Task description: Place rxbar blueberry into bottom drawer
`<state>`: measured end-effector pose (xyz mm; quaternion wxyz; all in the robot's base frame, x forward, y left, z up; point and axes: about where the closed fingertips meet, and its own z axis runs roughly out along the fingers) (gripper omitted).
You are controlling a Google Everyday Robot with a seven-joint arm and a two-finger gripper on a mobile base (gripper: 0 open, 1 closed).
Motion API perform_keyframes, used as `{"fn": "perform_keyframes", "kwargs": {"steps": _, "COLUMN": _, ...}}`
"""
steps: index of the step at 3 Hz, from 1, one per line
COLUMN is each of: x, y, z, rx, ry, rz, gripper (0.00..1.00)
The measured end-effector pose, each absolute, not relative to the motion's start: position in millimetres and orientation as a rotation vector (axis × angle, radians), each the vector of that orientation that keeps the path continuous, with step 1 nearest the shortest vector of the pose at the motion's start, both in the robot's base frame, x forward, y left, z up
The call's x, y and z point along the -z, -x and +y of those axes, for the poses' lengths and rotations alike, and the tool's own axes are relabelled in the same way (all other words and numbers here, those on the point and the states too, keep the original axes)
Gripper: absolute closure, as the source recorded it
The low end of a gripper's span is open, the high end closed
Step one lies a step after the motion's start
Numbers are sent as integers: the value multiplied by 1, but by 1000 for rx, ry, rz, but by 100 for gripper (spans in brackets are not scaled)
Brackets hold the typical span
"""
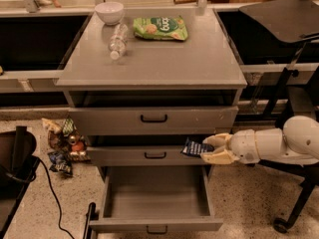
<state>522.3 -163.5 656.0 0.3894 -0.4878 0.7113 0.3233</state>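
Tool (208, 150) sits at my 3 o'clock side of the cabinet, level with the middle drawer (149, 155). It's pinched narrow on the rxbar blueberry (194, 147). The bar sticks out of the fingers toward 9 o'clock, roughly flat, overlapping the right end of the middle drawer's front; I can't tell if it touches it. White arm (279, 144) runs off from the tool toward 3 o'clock.

Bottom drawer (124, 225) is at 7 o'clock from the tool, pulled well out, grey floor visible inside. The bar is above its right rear corner and not in it.

Top drawer (152, 118) at 10 o'clock from the tool, cracked open slightly, dark gap above its front.

Desk (164, 63) top at 11 o'clock: green chip bag (160, 28) near the back centre, water bottle (117, 40) lying down just left of it, white bowl (109, 11) at the back left corner.

Pile of snack wrappers (62, 146) on the floor far out at 9 o'clock, left of the cabinet.
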Motion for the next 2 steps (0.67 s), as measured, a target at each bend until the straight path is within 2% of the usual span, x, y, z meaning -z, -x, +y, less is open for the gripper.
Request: {"fn": "perform_keyframes", "kwargs": {"steps": 2, "x": -556, "y": -516, "z": -169, "rx": -802, "ry": 1016, "rz": 2038, "gripper": 100}}
